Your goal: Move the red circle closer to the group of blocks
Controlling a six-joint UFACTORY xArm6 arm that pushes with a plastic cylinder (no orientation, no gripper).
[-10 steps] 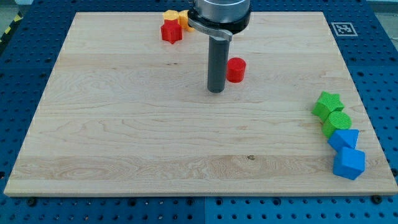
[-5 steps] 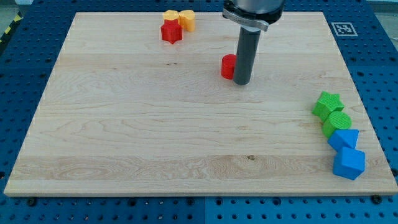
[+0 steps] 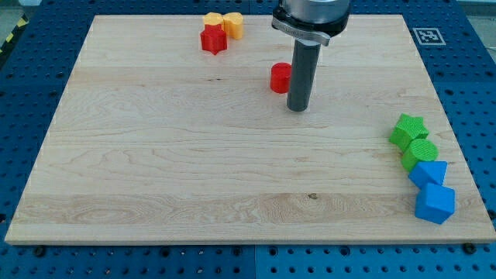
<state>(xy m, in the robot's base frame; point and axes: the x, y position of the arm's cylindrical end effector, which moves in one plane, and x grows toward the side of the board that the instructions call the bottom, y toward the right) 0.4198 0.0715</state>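
The red circle (image 3: pixel 279 77) lies on the wooden board (image 3: pixel 155 155) near the view's top centre. My tip (image 3: pixel 298 108) stands just to its right and slightly below, and the rod hides the circle's right edge. A group of blocks sits at the view's top: a red star (image 3: pixel 213 40), a yellow block (image 3: pixel 211 19) and an orange block (image 3: pixel 232 25), up and to the left of the red circle.
At the view's right edge lie a green star (image 3: pixel 408 129), a green circle (image 3: pixel 421 152), a blue block (image 3: pixel 428 172) and a blue cube (image 3: pixel 435 203). A marker tag (image 3: pixel 427 36) is at the board's top right corner.
My tip went from the circle's left side round to its right side. The red circle has slid to the left and a little up, toward the top group.
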